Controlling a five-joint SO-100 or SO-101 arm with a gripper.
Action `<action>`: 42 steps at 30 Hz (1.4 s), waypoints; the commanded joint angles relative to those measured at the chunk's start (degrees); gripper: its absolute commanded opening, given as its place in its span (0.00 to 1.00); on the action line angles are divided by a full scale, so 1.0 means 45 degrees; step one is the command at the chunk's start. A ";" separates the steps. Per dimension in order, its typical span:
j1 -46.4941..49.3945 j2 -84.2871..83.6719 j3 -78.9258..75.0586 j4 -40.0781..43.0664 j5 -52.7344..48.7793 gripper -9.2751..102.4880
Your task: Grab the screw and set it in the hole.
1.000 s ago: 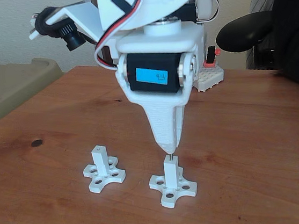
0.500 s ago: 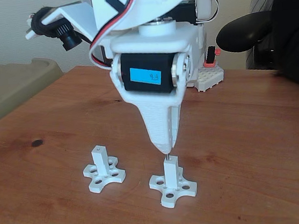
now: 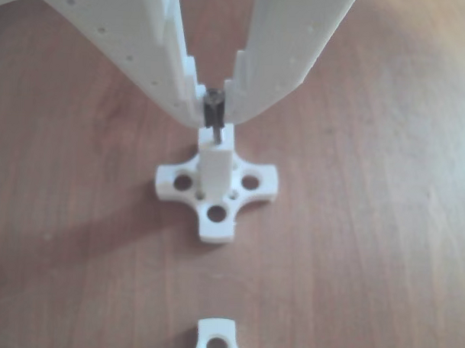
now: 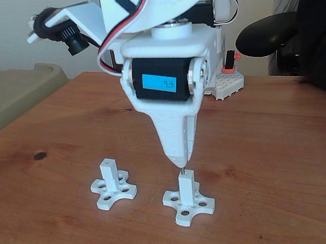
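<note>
My white gripper [image 4: 179,157] points straight down and is shut on the screw [image 4: 182,168], a thin grey pin held upright. In the other view the two fingers pinch the screw's head, with the gripper [image 3: 214,105] right above the post. The screw [image 3: 216,126] reaches down to the end face of the white square post [image 3: 216,166] on its cross-shaped base [image 3: 216,219]. Its tip touches the post [image 4: 186,185] top, and the hole there is covered by it. A second post [image 4: 109,170] stands to the left in the fixed view, a tiny hole showing on its top.
The wooden table [image 4: 273,162] has open room to the right and front. A white block with a red part [image 4: 229,79] sits at the back, beside a black chair armrest [image 4: 265,34]. An olive tub [image 4: 6,92] is at the left edge. Part of another base [image 3: 217,341] shows below.
The gripper has shifted slightly to the left over the post with the screw still pinched. Over the last half second nothing visibly moved.
</note>
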 commanded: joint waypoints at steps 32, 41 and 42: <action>-0.0215 0.0371 -0.0332 0.0293 0.0020 0.04; -0.0234 0.0215 -0.0293 0.0039 0.0039 0.04; -0.0234 0.0215 -0.0313 0.0039 0.0039 0.04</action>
